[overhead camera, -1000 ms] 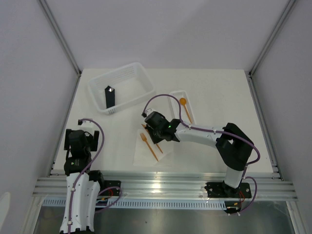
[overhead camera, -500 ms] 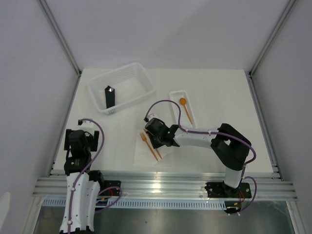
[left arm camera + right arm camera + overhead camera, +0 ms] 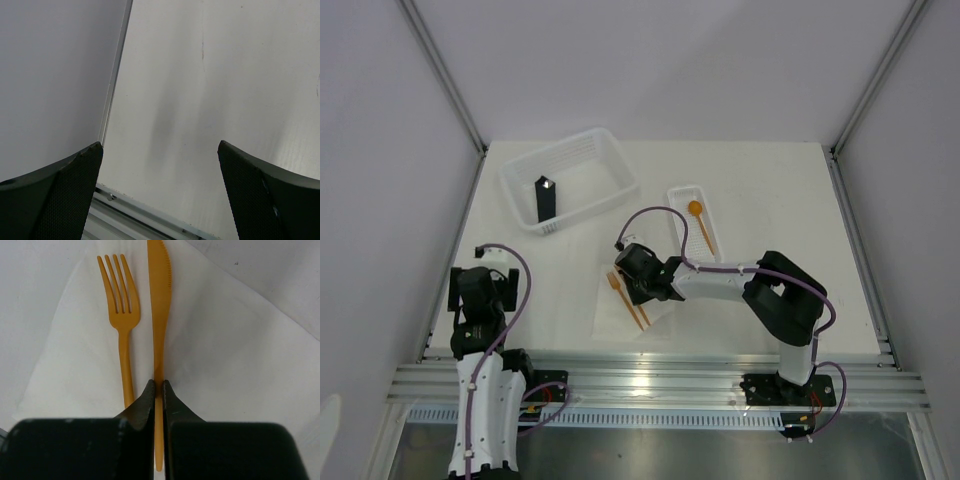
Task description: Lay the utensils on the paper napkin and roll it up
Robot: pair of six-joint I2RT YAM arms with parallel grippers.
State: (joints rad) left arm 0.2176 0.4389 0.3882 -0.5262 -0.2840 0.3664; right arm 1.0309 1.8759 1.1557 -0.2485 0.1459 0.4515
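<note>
Knife: the knife point(image 3: 159, 315) lies on or just over the paper napkin point(image 3: 230, 370), parallel to the fork point(image 3: 120, 310) and just beside it, probably so the two will roll up together.
Right hand: the right hand point(image 3: 158, 389) is pinched on the knife's handle, with the blade pointing away from it.
Spoon: the spoon point(image 3: 695, 209) sits in the narrow tray point(image 3: 675, 205), well apart from the napkin and not yet fetched.
Left hand: the left hand point(image 3: 160, 170) is spread wide and empty over the bare tabletop point(image 3: 225, 75).

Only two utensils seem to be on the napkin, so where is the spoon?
In the top view the spoon lies in the narrow white tray, right of the slotted basket and beyond the napkin.
</note>
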